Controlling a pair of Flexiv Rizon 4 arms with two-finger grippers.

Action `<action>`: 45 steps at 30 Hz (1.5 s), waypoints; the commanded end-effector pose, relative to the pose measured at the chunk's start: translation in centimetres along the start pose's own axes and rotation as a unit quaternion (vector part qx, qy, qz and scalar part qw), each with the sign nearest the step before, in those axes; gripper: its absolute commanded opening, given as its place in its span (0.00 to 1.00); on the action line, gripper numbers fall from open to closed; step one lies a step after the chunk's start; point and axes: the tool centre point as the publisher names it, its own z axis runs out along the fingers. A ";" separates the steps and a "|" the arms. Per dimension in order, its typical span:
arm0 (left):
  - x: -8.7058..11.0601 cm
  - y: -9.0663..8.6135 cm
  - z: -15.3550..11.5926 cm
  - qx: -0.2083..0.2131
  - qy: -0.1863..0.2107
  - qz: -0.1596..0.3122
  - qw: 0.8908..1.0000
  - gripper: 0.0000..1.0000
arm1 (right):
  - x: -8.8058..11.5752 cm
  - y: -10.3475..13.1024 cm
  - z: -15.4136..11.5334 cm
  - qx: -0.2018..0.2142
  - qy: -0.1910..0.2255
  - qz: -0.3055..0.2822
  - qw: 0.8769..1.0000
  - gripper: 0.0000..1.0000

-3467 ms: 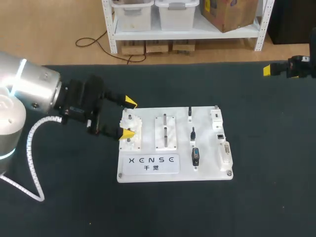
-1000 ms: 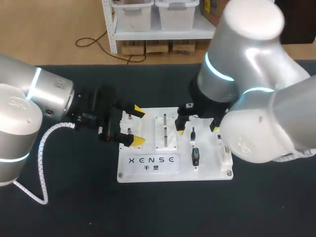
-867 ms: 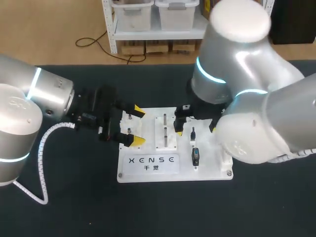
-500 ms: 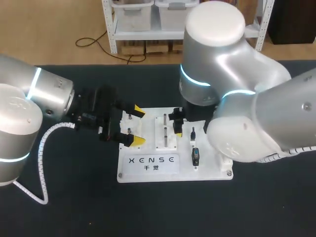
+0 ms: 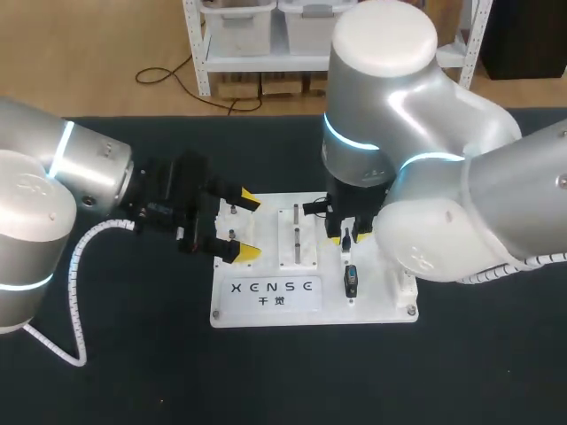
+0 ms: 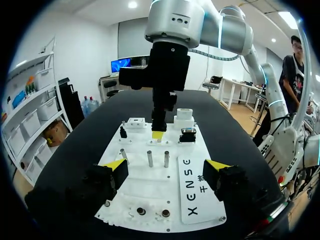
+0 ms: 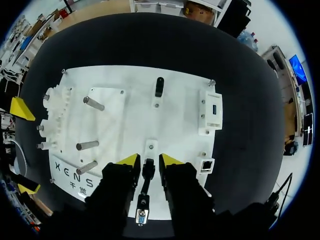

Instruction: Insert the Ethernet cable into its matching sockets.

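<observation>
Tabletop (image 5: 124, 354): right gripper (image 7: 150, 160) narrowly astride plug (image 7: 147, 170).

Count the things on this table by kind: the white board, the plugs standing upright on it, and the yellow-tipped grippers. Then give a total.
Flat white plastic board: 1
Small upright plugs on it, far plug, middle plug, near plug: 3
Black two-finger grippers with yellow tips, left gripper and right gripper: 2
Total: 6

Robotics lab for sure: two big robot arms (image 5: 399, 133) over a dark bench (image 5: 133, 372) holding a white connector test board (image 5: 266, 310).
</observation>
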 end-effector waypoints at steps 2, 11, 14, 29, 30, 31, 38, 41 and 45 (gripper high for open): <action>0.2 0.0 0.0 0.000 -0.002 0.001 1.000 1.00 | 0.2 -0.1 -0.1 -0.001 -0.001 0.001 1.000 0.00; 0.2 0.0 0.0 0.000 -0.002 0.001 1.000 1.00 | -0.1 -0.3 -0.7 -0.006 -0.001 -0.001 1.000 0.00; 0.2 0.0 0.0 0.000 -0.002 0.001 1.000 1.00 | -0.3 -0.4 -1.4 -0.008 -0.002 0.000 1.000 0.00; 0.2 0.0 0.0 0.000 -0.002 0.001 1.000 1.00 | -0.1 -4.5 -2.4 0.011 0.009 0.020 1.000 0.00; 0.2 0.0 0.0 0.000 -0.002 0.001 1.000 1.00 | -0.1 -4.9 -2.4 0.013 0.009 0.022 1.000 0.00; 0.2 0.0 0.0 0.000 -0.002 0.001 1.000 1.00 | -0.1 -5.3 -2.4 0.015 0.009 0.025 1.000 0.00; 0.2 0.0 0.0 0.000 -0.002 0.001 1.000 1.00 | 0.1 -7.3 -2.3 0.025 0.012 0.037 0.999 0.00; 0.2 0.0 0.0 0.000 -0.002 0.001 1.000 1.00 | 0.2 -7.6 -2.1 0.026 0.014 0.039 0.999 0.00; 0.2 0.0 0.0 0.000 -0.002 0.001 1.000 1.00 | 0.3 -7.7 -2.1 0.025 0.016 0.039 0.999 0.00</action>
